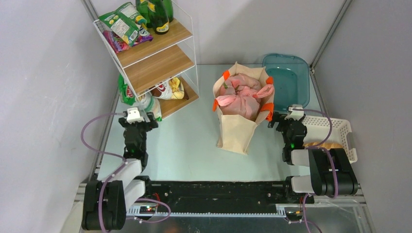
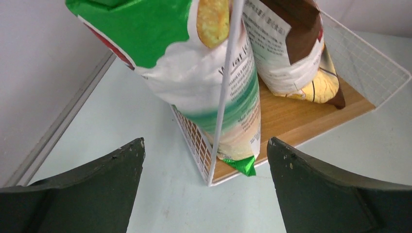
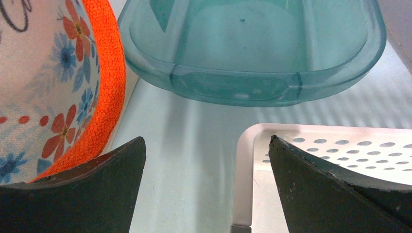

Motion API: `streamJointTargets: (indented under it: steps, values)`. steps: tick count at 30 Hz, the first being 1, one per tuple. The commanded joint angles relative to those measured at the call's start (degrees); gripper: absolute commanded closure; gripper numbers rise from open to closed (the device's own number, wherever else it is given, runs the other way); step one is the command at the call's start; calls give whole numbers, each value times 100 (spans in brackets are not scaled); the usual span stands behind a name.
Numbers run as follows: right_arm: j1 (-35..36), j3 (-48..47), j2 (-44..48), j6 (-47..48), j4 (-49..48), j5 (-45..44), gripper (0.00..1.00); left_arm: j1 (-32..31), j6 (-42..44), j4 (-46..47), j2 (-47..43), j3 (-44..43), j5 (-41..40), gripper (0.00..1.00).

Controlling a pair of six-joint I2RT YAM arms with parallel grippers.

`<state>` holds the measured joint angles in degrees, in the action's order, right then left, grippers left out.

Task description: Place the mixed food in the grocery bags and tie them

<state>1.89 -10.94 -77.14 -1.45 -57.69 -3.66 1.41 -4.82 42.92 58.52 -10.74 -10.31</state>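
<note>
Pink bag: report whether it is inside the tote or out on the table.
Inside. The top view shows the pink bag, knotted at its top, sitting within the open mouth of the beige tote.

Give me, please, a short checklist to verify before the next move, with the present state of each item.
1. Left hand open and empty: ok.
2. Right hand open and empty: ok.
3. Pink bag knotted and inside the tote: ok.
4. Tote's orange handles tied together: not ok, they hang apart.
5. White basket emptied of food: cannot tell; something golden-brown shows behind the right arm.
</note>
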Motion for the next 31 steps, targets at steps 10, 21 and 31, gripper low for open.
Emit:
streamJointTargets:
  steps: [10, 21, 31]
  values:
    - [-309, -325, -64, -127, 164, 280, 1, 44, 646, 2052, 1316, 149, 210, 0]
    - [-325, -330, -65, -129, 168, 296, 1, 49, 636, 2041, 1321, 142, 185, 0]
    - [-326, -330, -71, -137, 168, 296, 1, 50, 634, 2037, 1332, 120, 180, 0]
